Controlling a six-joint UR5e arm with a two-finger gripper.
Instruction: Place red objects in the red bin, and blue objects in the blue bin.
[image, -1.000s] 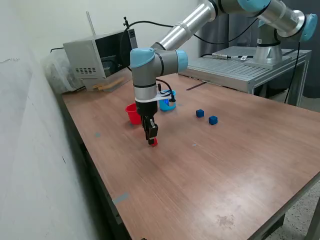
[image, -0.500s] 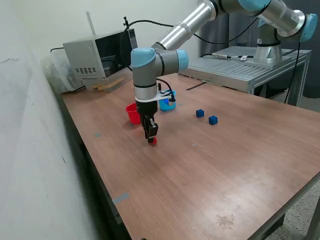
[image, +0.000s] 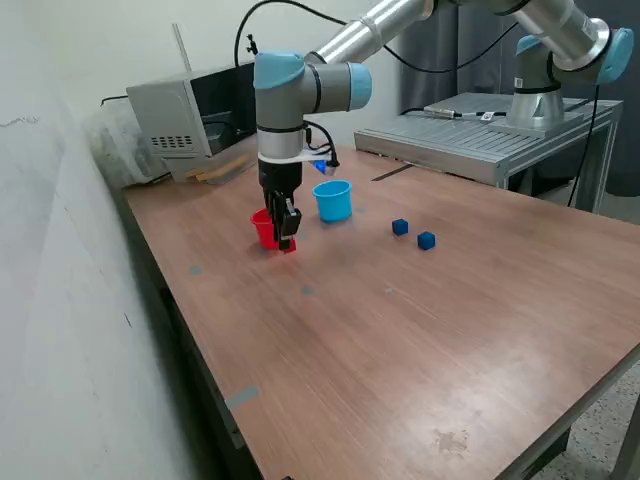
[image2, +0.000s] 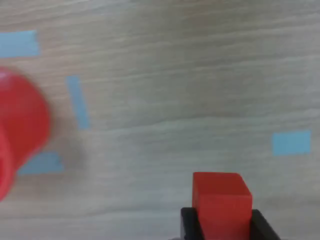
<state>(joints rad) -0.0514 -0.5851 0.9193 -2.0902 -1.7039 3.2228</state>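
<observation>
Brown wood-grain worktop, a grey box of equipment at the back, and the arm is on the move! A second ago it was low over the middle of the worktop with the fingers down at a red cube; now it has lifted and swung back toward the cups. The fingers hang right at the red cup, in front of it in the exterior view, with the blue cup just beside on the exterior view's right.

And the cube has come along. The wrist view shows the red cube clamped between the two dark fingers, clear of the wood, the red cup off to one side and not yet underneath. So the pick is done, and the carry looks nearly done too; my read is that a small shift over the rim comes before letting go.

Only one red cube shows in these views. Two blue cubes sit untouched, near each other, well apart from the fingers toward the exterior view's right. Blue tape scraps dot the wood.
</observation>
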